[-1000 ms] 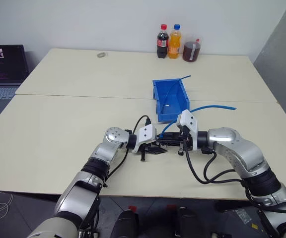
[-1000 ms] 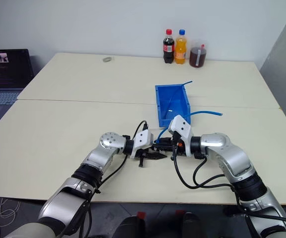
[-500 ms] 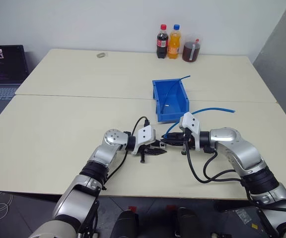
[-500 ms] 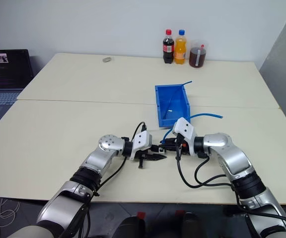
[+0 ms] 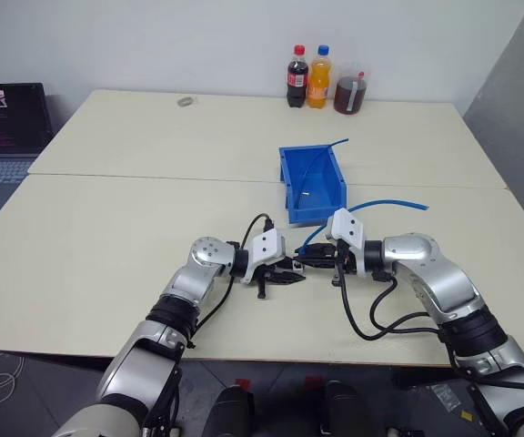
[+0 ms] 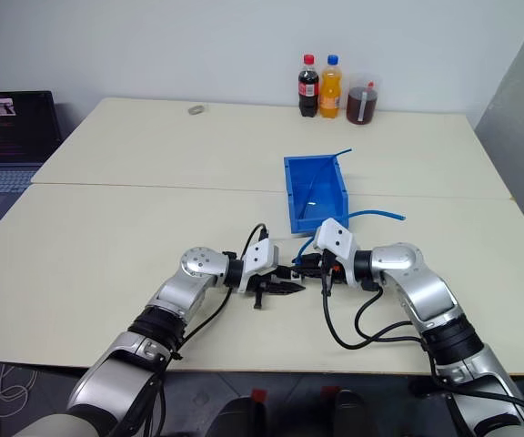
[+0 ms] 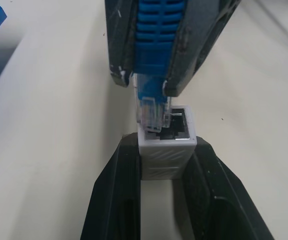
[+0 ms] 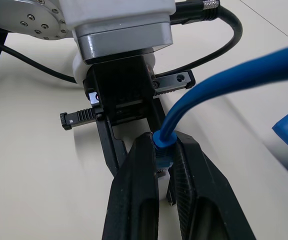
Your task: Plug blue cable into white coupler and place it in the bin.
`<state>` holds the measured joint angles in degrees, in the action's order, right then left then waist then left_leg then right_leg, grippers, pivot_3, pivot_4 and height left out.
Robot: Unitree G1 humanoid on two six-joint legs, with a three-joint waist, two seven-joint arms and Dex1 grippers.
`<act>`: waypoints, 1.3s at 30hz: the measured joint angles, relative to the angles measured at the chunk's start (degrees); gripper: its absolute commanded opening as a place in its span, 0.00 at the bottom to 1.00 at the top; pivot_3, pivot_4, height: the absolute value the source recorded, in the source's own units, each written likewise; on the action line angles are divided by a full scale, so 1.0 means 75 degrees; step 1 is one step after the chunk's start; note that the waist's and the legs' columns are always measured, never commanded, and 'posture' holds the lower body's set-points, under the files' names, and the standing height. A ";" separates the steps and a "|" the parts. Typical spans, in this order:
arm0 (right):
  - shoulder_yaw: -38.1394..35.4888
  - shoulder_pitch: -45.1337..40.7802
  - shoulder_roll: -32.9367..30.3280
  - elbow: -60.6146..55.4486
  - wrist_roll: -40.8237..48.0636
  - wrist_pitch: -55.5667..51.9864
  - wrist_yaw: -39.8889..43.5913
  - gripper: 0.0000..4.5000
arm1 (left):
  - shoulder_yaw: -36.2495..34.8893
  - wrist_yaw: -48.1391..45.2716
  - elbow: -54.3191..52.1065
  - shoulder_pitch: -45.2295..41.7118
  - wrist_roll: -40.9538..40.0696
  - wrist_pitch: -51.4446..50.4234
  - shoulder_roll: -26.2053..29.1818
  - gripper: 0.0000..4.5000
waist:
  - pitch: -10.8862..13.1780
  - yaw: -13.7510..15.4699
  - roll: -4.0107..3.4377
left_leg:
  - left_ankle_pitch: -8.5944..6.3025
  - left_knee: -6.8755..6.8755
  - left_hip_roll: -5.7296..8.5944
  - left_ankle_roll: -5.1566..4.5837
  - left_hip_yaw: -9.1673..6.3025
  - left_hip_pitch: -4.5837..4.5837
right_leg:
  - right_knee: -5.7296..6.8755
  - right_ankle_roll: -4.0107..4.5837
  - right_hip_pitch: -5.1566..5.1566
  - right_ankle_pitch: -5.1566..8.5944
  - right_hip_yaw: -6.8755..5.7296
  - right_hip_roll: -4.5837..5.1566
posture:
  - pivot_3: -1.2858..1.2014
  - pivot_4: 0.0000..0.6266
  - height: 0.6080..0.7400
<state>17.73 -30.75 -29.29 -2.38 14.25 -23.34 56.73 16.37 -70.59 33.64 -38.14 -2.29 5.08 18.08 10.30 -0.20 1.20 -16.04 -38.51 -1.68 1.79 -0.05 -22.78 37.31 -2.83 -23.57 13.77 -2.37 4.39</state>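
Left tool (image 7: 166, 165): clamped on the tiny white boxy plastic coupler (image 7: 165, 150), socket facing out.
Right tool (image 8: 164, 172): pinching the light-blue flexible cable (image 8: 224, 80); clear plug tip at the socket's edge.
Bright blue plastic bin (image 5: 312, 187): on the beige table (image 5: 107, 237), just beyond both tools.

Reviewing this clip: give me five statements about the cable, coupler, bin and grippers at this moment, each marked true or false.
1. The left gripper holds the white coupler. True.
2. The right gripper is shut on the blue cable just behind its plug. True.
3. The plug is fully seated in the coupler. False: its tip is only at the socket's edge, off to one side.
4. The bin holds nothing. False: a second blue cord lies in it.
5. The coupler rests in the bin. False: it is held in front of the bin, between the two grippers.
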 measured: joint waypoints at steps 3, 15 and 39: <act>0.0052 0.0044 -0.0027 -0.0066 -0.0092 0.0050 0.0063 0.04 | 0.0000 -0.0001 0.0004 -0.0005 0.0006 -0.0009 0.0000 0.18 | 0.0000 0.0000 0.0000 | 0.0000 -0.0004 0.0000 0.0000 0.0000 0.0000 | 0.0001 0.0000 0.0001 0.0000 0.0000 0.0000 | 0.52 0.24 1.00; 0.0227 -0.0177 0.0126 0.0267 -0.0550 0.0382 0.0103 0.04 | -0.0001 0.0112 0.0049 -0.0016 0.0014 -0.0145 0.0031 0.18 | -0.0001 -0.0018 -0.0001 | -0.0001 -0.0037 -0.0001 -0.0001 -0.0001 0.0033 | 0.0063 0.0000 0.0014 0.0001 0.0013 -0.0004 | 0.52 0.24 1.00; 0.0813 -0.1697 0.0375 0.3137 -0.1199 0.2898 0.1859 0.04 | -0.0002 0.0163 0.0031 0.0006 0.0013 -0.0175 0.0114 0.18 | -0.0001 -0.0068 -0.0002 | 0.0000 -0.0041 -0.0007 -0.0001 0.0002 0.0062 | 0.0083 0.0003 0.0027 0.0001 0.0026 -0.0014 | 0.52 0.24 1.00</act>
<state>23.83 -43.47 -26.48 21.15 5.25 -1.60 70.67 16.36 -69.37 33.87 -38.09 -2.19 3.77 18.94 10.29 -0.71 1.19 -16.04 -38.82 -1.73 1.78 -0.03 -22.31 37.93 -2.81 -23.37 13.78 -2.17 4.29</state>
